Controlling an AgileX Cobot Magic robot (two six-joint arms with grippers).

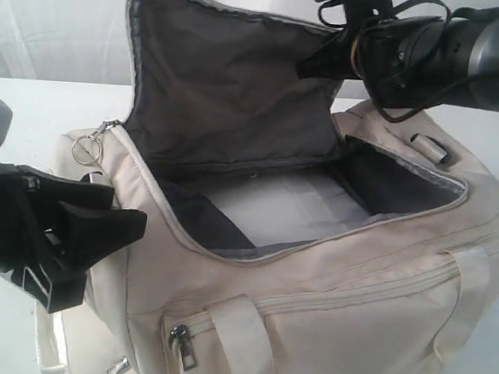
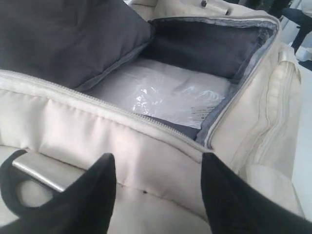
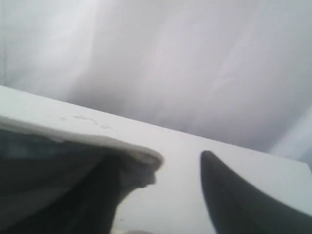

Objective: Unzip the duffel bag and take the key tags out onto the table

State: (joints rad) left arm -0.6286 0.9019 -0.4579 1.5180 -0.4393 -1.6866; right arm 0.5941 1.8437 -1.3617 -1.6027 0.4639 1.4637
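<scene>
Cream duffel bag (image 1: 354, 280) sits unzipped on the bench (image 1: 32, 112), short of its far edge. Its grey-lined flap (image 1: 231, 83) rests raised against the right claw (image 1: 320, 62), fingers apart. The left claw (image 2: 157, 158), also apart, hovers beside the zipper.

curtain (image 1: 47, 19): white, softly folded, fills the background | plastic film (image 2: 165, 100): clear, crinkled, lying flat, glare on its creases, in left wrist view

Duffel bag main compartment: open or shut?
Open. The duffel bag has its top flap standing up, grey lining showing; the left wrist view sees right inside.
</scene>
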